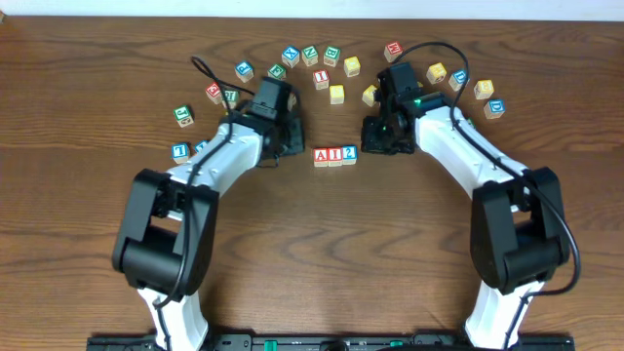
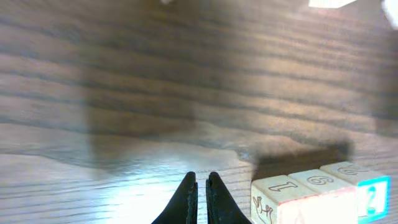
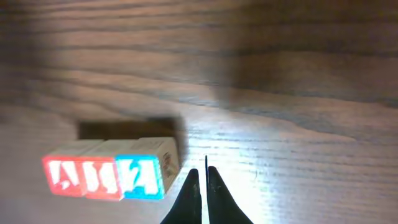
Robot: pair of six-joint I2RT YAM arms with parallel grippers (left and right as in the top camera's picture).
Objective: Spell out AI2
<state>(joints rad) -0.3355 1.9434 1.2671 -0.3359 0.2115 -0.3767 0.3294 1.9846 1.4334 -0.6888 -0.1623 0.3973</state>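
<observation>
Wooden AI2 row [image 1: 334, 155] lies at the centre of the table [image 1: 322, 234], blocks touching, long axis left-right, between the arms. Left gripper [image 2: 201, 186]: fingers pressed together, empty, row to its right. Right gripper [image 3: 203, 183]: same, empty, row just beside on its left and seemingly nearer. Spelling looks complete.

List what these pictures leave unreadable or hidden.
1. Left wrist view: the AI2 row is cut off by the bottom edge, its front faces mostly lost.
2. Overhead: most letters on the loose blocks are too small to read.
3. Left wrist view: pale shapes at the top edge are blurred and cropped.
</observation>
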